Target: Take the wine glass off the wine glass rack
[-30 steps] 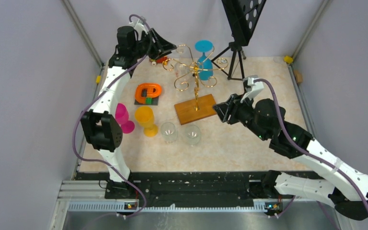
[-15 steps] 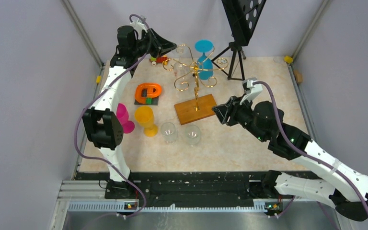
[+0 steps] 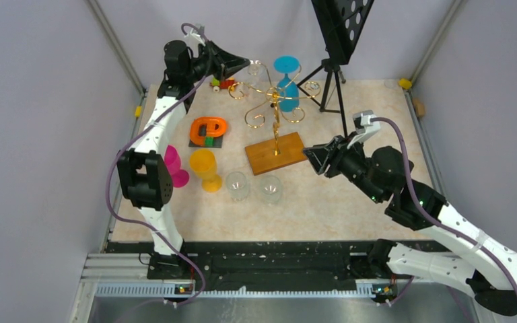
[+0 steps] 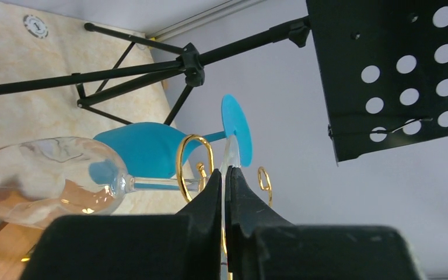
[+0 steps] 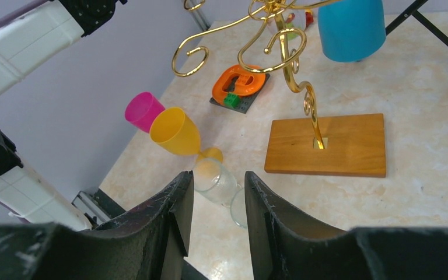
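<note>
Our left gripper is clamped on the clear wine glass by its foot, at the wine glass rack. A blue glass hangs just behind. Our right gripper is parted and holds nothing.

This is a robotics lab cell. Plain grey walls and metal corner posts box in a beige tabletop. Cabled robot arms are bolted along a black rail.

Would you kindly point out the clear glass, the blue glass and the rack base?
clear glass (image 4: pixel 46 175): left wrist view, on its bowl.
blue glass (image 3: pixel 288 91): top external view, on its bowl.
rack base (image 5: pixel 353 146): right wrist view, bare wood right of the post.
</note>
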You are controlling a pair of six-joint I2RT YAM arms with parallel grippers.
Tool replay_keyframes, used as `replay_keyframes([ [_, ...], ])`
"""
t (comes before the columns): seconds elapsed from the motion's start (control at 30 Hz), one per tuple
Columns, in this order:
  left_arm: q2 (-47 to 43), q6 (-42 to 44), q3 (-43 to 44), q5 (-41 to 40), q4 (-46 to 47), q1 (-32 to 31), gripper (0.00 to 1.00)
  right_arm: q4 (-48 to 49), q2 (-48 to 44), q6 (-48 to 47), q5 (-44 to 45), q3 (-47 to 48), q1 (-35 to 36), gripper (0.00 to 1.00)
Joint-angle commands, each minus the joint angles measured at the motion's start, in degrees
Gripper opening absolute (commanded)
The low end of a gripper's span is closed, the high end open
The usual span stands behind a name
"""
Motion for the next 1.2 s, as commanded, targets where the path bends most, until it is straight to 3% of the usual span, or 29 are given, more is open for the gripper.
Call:
replay_keyframes([
  [0.0, -3.9, -4.9, -0.5, 1.2, 10.4, 0.1, 0.0, 3.1, -1.8, 0.6, -0.4, -0.5, -0.4, 0.39],
  [0.3, -4.4, -8.0, -1.1, -3.0, 13.7, 0.2, 0.0, 3.2, -2.1, 0.9, -0.3, -0.7, -0.3, 0.39],
  [0.63, -6.0, -5.7, -3.8, -10.2, 14.1, 0.2, 0.0, 3.3, -2.2, 0.7, 0.3, -0.9, -0.3, 0.39],
  [0.87, -3.3, -8.7, -2.1, -8.1, 17.4, -0.2, 0.0, 3.5, -1.5, 0.6, 0.2, -0.9, -0.4, 0.39],
  [1.17, -2.6, -8.7, -1.3, 0.4, 17.3, -1.0, 0.0, 3.8, -1.1, 0.6, 0.3, -1.2, -0.4, 0.39],
])
